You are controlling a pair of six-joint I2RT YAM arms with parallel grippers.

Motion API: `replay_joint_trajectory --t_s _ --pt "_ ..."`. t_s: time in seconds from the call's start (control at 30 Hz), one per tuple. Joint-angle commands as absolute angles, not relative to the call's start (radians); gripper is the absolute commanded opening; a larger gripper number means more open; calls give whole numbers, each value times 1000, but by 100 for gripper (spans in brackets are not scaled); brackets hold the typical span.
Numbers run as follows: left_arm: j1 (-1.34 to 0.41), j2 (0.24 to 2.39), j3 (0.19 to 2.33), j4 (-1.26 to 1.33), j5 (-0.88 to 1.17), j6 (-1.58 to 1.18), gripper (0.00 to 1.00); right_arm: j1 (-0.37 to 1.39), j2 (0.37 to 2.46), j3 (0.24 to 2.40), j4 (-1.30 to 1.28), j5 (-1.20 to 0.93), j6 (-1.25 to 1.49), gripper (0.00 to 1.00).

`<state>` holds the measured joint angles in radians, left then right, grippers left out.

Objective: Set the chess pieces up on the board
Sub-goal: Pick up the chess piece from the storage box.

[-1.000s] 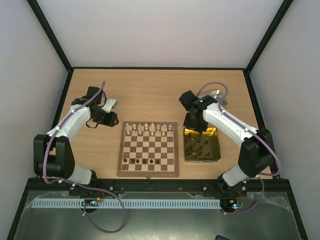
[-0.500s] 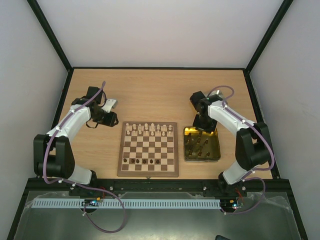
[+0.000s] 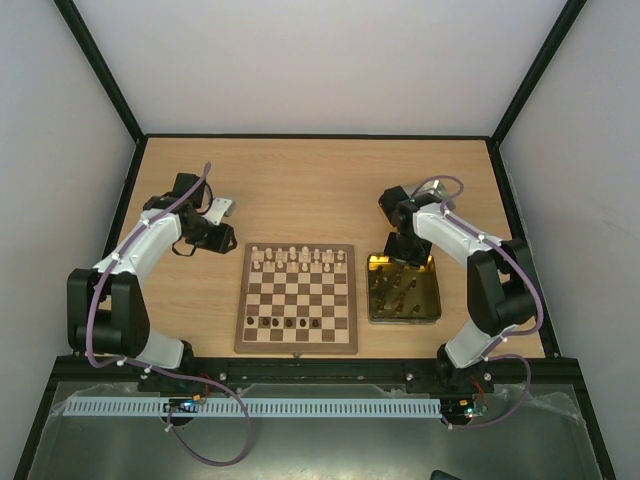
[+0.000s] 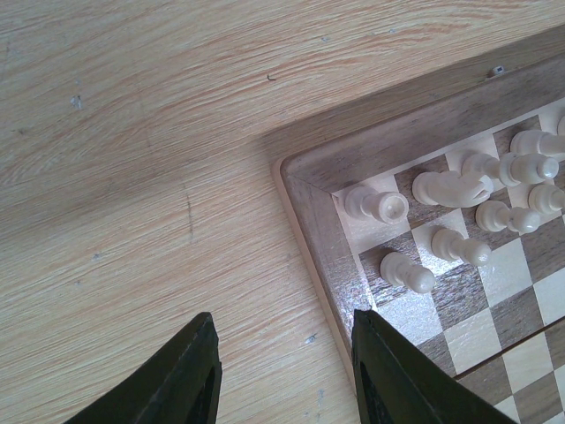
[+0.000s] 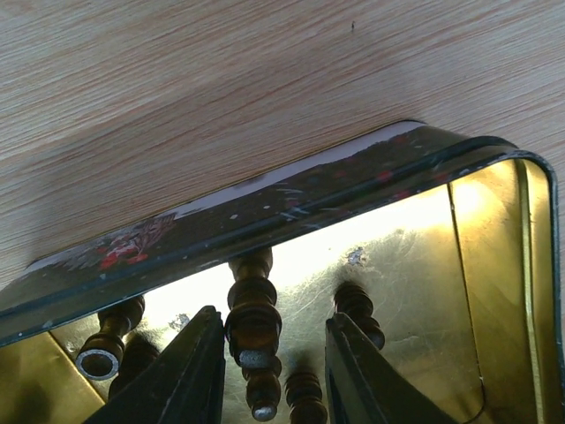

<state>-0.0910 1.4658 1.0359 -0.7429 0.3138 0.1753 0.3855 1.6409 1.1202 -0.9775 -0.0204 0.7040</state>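
Observation:
The board lies mid-table, with pale chess pieces along its far rows and a few dark ones near its front. Several more dark pieces lie in the gold tin. My right gripper hangs open over the tin's far rim. Dark pieces lie between its fingers, one close to the left one and another close to the right one. My left gripper is open and holds nothing, above the table at the board's far-left corner, near pale pieces.
Black frame rails and white walls enclose the wooden table. The tin sits just right of the board, near the right arm's base.
The right arm's wrist swung right and settled over the tin's far edge. The left arm and the pieces on the board stayed put.

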Motion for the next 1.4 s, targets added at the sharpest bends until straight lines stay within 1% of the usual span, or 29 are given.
replay_joint_trajectory --t_s 0.0,0.23,0.5,0.8,1.37 --pt "-92 1463 1029 -751 314 177 42 379 1650 1116 -972 -17 696 29" --pt "-92 1465 1028 -749 313 177 42 379 1617 1189 -1038 11 685 31" --pt "-92 1471 1027 -747 313 176 42 392 1581 1220 -1078 -47 666 31" --pt "-92 1474 1030 -748 312 176 42 464 1639 1234 -1044 -104 659 31" --pt "-92 1470 1026 -746 304 175 42 469 1730 1197 -963 -147 640 31"
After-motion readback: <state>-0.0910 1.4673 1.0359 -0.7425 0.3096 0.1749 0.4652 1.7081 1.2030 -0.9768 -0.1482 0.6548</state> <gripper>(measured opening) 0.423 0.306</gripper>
